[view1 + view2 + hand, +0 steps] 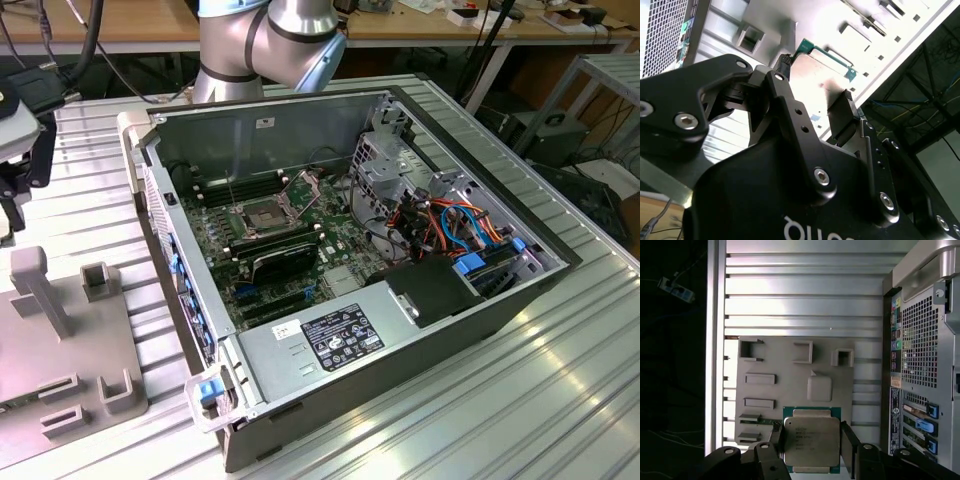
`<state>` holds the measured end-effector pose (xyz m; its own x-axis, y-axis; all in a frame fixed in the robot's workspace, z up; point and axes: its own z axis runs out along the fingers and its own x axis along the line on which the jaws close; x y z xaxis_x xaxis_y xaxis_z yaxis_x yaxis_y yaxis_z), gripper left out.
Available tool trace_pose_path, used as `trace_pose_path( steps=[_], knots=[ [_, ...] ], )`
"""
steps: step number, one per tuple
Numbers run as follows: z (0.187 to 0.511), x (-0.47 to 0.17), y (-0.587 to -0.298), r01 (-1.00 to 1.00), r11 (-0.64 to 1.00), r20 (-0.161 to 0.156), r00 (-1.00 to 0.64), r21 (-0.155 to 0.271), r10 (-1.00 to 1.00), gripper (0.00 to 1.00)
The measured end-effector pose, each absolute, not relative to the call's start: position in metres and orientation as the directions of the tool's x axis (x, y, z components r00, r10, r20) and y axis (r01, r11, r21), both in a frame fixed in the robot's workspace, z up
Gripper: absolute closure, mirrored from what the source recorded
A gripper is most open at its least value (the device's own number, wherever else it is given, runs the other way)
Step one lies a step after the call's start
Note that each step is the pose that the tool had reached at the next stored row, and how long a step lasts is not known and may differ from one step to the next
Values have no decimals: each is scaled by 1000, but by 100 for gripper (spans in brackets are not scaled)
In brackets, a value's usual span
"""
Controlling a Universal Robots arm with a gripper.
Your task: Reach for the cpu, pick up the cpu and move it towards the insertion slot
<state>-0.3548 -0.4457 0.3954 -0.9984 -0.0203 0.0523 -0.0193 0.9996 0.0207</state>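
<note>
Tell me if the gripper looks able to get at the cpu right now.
Yes. In the first wrist view the gripper already holds the cpu, its fingers closed on the chip above the grey fixture plate.

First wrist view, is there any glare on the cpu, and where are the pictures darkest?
In the first wrist view the cpu is evenly lit, glare-free; the ribbed table above shines brightest, the side strip is black. In the second wrist view the gripper is dark against a washed-out background.
</note>
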Motion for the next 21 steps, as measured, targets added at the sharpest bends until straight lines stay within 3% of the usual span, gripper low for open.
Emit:
trace_pose_path(
  steps=[21],
  knots=[
    [395, -336, -446, -19, 1000, 52, -998, 21, -20, 45]
  ],
)
